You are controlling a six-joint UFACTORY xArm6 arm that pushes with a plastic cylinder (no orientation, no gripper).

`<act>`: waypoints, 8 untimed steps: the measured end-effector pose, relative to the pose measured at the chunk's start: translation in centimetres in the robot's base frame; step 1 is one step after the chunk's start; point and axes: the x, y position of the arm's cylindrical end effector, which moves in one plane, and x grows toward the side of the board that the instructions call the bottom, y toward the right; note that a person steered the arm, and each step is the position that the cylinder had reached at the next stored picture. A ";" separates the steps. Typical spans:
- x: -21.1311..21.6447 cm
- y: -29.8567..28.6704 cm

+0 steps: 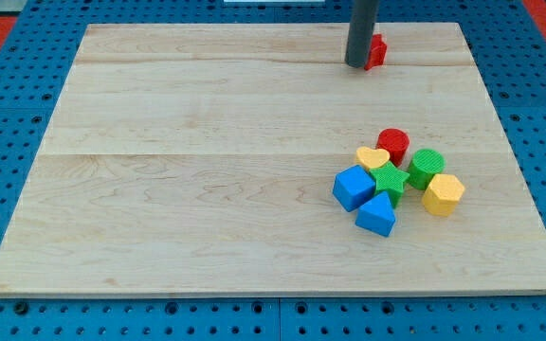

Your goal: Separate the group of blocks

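near the view's top, a little right of centre, my tip rests on the wooden board. it is the blunt lower end of a smooth, dark grey round rod that runs straight up out of the view. there is no claw on it to open or close, and it grips nothing. a small red block sits just beside it at about three o'clock, partly hidden behind the rod; its shape cannot be made out, and i cannot tell whether the two touch.

well apart from my tip, at about five o'clock from it, the group of blocks lies packed together in the board's lower right part. a green star sits in the middle. around it, by the clock: a red cylinder at twelve, a yellow heart at eleven, a green cylinder at two, a yellow block with several flat sides at four, a blue triangular block at six and a blue cube at nine. each of them touches or nearly touches the star or a neighbour. they look like matte plastic, and the two green ones show fine ridges on top.

the board is pale wood with a soft grain and faint seams running from left to right. it lies on a blue perforated base dotted with rows of round holes.
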 end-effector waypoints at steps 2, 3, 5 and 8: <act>1.3 1.5; 5.2 8.0; 12.4 7.6; 18.5 3.9</act>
